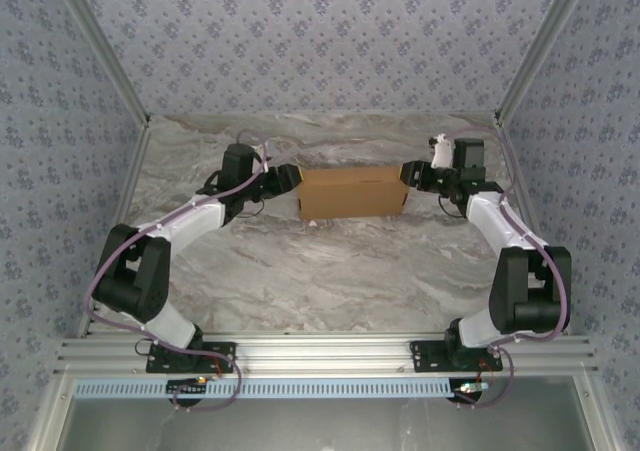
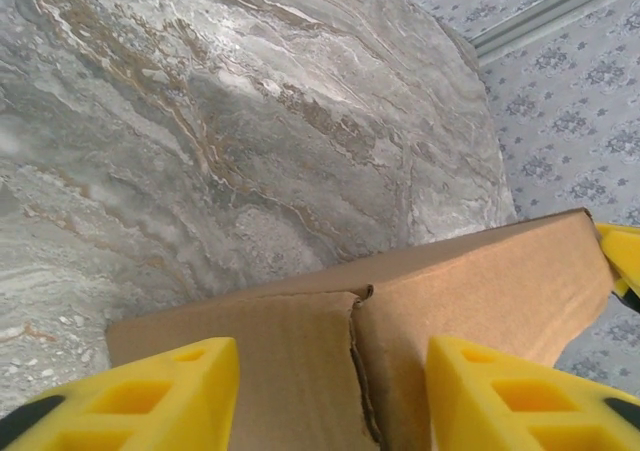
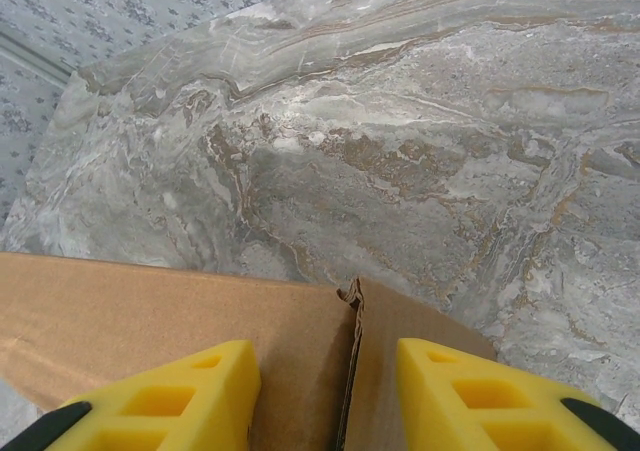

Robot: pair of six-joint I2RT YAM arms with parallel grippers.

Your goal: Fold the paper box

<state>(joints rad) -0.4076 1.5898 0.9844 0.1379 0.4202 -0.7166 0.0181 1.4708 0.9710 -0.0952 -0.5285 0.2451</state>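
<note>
Plain brown cardboard box (image 1: 352,192), folded into a rectangular block with a seam at each end, lies toward 12 o'clock on the grey marbled counter (image 1: 330,271). Its long axis runs from 9 to 3 o'clock. The left jaws at its 9 o'clock end and the right jaws at 3 o'clock stand part-open, gripping nothing. Patterned blue-grey walls (image 1: 300,41) surround.

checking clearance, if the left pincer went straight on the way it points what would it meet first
The box, most likely: its end sits right ahead of the left pincer; whether they touch is unclear.
</note>
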